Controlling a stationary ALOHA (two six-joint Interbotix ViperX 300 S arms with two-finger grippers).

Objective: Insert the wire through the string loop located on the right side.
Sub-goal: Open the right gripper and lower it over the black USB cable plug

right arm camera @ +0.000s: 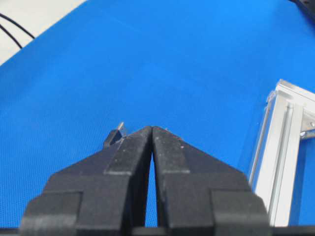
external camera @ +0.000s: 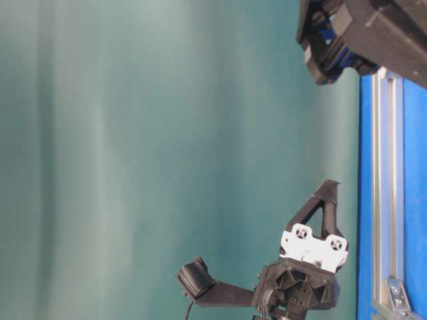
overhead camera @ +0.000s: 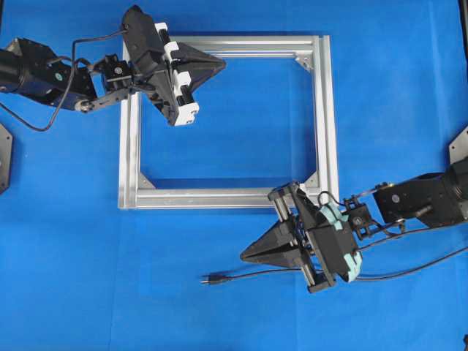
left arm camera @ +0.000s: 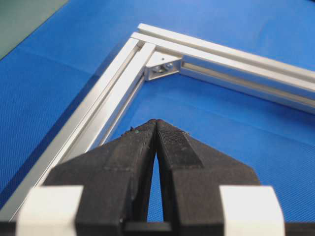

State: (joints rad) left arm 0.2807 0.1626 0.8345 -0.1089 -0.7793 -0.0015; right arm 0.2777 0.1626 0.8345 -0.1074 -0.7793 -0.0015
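The wire [overhead camera: 256, 273] lies on the blue cloth below the frame, and its plug [overhead camera: 213, 278] points left. My right gripper [overhead camera: 243, 257] hovers just above and to the right of the plug, shut and holding nothing. In the right wrist view the plug [right arm camera: 113, 137] shows just left of the closed fingertips [right arm camera: 147, 132]. My left gripper [overhead camera: 222, 66] is shut and empty over the top bar of the silver frame [overhead camera: 325, 124]. In its wrist view the left gripper [left arm camera: 156, 123] points toward a frame corner [left arm camera: 162, 66]. The string loop is too small to make out.
The square aluminium frame [overhead camera: 219, 197] lies flat in the middle of the blue cloth. The wire's cable passes under my right gripper and runs off the right edge [overhead camera: 439, 260]. In the table-level view, the left gripper [external camera: 330, 188] hangs beside the frame bar [external camera: 381, 200].
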